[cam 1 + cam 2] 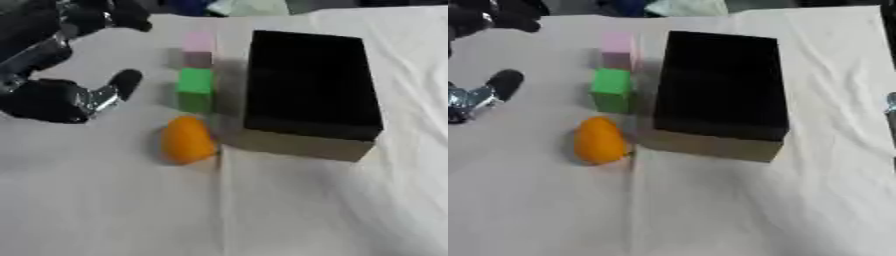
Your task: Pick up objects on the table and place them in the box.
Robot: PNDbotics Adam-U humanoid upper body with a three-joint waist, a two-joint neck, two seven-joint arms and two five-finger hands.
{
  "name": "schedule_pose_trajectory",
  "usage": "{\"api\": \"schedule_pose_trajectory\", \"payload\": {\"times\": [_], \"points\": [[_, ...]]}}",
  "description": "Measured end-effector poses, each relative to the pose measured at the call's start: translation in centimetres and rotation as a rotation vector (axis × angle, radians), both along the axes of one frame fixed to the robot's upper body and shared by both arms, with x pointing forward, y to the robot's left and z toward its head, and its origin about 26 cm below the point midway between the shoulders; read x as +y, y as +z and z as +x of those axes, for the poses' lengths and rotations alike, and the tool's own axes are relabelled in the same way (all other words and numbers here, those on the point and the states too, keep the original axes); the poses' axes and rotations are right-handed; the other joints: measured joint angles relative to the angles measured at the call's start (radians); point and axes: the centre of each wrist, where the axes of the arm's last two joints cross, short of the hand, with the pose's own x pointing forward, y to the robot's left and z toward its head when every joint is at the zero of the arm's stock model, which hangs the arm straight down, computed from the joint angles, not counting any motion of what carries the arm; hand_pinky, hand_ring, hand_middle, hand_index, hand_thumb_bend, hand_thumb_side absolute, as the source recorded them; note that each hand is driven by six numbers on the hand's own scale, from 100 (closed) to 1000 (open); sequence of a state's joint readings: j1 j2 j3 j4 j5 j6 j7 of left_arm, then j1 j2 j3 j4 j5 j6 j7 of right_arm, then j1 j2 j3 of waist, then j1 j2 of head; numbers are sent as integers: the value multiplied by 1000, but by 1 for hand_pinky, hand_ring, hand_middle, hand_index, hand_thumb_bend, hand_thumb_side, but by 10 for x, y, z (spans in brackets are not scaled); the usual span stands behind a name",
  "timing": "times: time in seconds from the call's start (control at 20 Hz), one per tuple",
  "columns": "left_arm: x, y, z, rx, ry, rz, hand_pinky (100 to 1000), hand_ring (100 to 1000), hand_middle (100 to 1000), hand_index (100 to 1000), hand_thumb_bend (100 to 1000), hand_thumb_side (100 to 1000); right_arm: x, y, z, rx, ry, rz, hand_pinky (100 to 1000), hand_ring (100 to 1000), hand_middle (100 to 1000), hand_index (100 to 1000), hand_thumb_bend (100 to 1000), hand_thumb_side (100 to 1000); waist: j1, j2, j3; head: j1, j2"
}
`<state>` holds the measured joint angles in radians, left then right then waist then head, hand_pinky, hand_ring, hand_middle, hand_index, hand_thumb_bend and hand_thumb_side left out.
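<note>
left eye view: pink block (199, 49), green block (195, 89), orange object (185, 140) at 9 o'clock of box (311, 85), none visibly inside; left hand (66, 97) holding nothing, fingers relaxed; right hand unseen.

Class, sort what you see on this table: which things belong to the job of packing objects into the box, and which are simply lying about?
Belonging to the job:
- orange egg-shaped object
- green cube-shaped block
- pink block
- open black-lined cardboard box
- robot's left hand, holding nothing

Lying about:
- white tablecloth
- blue and pale green items at the far edge
</note>
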<state>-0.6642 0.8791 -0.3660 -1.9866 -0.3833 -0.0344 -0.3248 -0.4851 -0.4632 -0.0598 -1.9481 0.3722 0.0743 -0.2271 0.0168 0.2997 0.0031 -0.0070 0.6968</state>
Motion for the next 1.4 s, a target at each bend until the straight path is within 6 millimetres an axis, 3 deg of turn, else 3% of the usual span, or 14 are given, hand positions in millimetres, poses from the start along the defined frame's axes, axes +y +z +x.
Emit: {"api": "schedule_pose_trajectory", "payload": {"times": [0.1, 0.3, 0.4, 0.5, 0.55, 0.65, 0.9, 1.1, 1.4], "points": [[-6, -3, 0, 40, 16, 56, 789, 841, 855, 901, 327, 759, 1, 0, 0, 2, 2, -1, 858, 666, 624, 804, 100, 1000, 0, -1, 2, 0, 5], [-16, -8, 0, 120, 48, 134, 764, 826, 845, 909, 211, 583, 1, -1, 0, 4, 4, -3, 858, 661, 622, 802, 100, 1000, 0, -4, 4, -1, 7], [-20, -10, 0, 154, 55, 153, 763, 833, 856, 937, 243, 583, 1, -1, 0, 4, 4, -3, 858, 657, 618, 802, 100, 1000, 0, -4, 4, -1, 8], [-25, -12, 0, 181, 57, 176, 766, 846, 873, 956, 331, 628, 1, -1, 0, 4, 4, -2, 858, 655, 615, 801, 100, 1000, 1, -4, 4, -1, 11], [-27, -13, -1, 190, 57, 191, 769, 854, 875, 936, 398, 671, 1, -1, 0, 4, 4, -2, 858, 654, 613, 801, 100, 1000, 1, -5, 4, -1, 13], [-30, -15, -1, 203, 67, 229, 766, 858, 873, 928, 432, 687, 1, -1, 0, 5, 4, -2, 858, 652, 610, 800, 100, 1000, 3, -5, 5, -3, 15], [-39, -25, -2, 248, 90, 302, 766, 857, 876, 951, 338, 607, 1, -1, 0, 5, 4, -1, 858, 647, 603, 799, 100, 1000, 6, -5, 3, -6, 16], [-44, -29, -2, 286, 97, 319, 756, 850, 876, 976, 201, 426, 1, -1, 0, 5, 4, -1, 858, 645, 600, 798, 100, 1000, 7, -5, 2, -6, 16], [-49, -34, -1, 312, 104, 330, 762, 857, 878, 983, 181, 324, 1, -2, 0, 3, 4, 4, 859, 638, 594, 797, 100, 1000, 7, -5, -4, -5, 16]]}}
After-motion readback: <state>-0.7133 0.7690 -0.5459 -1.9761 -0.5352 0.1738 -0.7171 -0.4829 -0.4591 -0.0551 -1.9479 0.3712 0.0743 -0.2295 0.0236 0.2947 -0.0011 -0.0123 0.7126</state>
